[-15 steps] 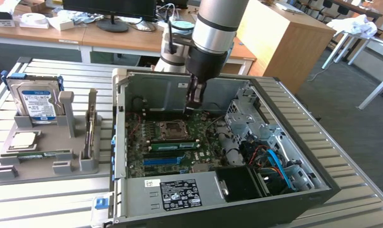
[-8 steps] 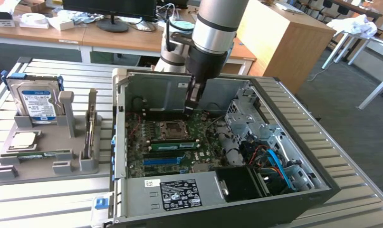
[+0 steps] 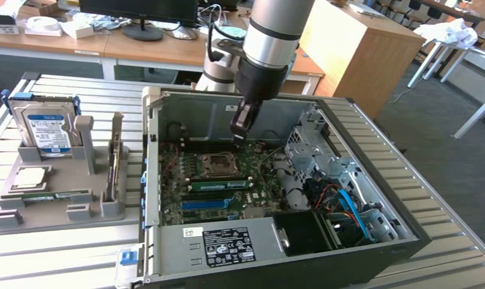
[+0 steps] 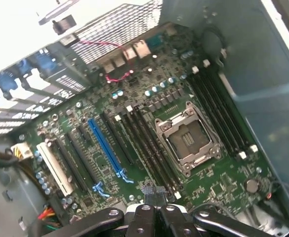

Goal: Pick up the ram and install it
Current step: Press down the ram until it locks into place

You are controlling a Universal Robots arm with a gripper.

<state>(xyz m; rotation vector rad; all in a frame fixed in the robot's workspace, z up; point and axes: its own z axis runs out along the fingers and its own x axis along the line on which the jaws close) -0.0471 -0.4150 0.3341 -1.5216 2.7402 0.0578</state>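
My gripper [image 3: 239, 136] hangs inside the open computer case [image 3: 363, 129], above the motherboard [image 3: 218, 180] and close to the CPU socket [image 3: 218, 162]. Its fingers are shut and I see nothing between them. In the wrist view the shut fingertips [image 4: 154, 193] sit over the end of the long dark memory slots [image 4: 152, 150] beside the empty socket [image 4: 186, 138]. A long green strip [image 3: 218, 183] lies along a slot just in front of the socket. One ram stick [image 3: 46, 195] lies flat on the grey parts tray [image 3: 54, 214] at the exterior view's left, away from the gripper.
The tray also carries a hard drive [image 3: 46, 129] standing upright, a square silver CPU chip [image 3: 30, 176] and upright holders [image 3: 114, 159]. Inside the case are a metal drive cage [image 3: 311, 150], coloured cables [image 3: 347, 205] and a power supply [image 3: 222, 244]. Desks stand behind.
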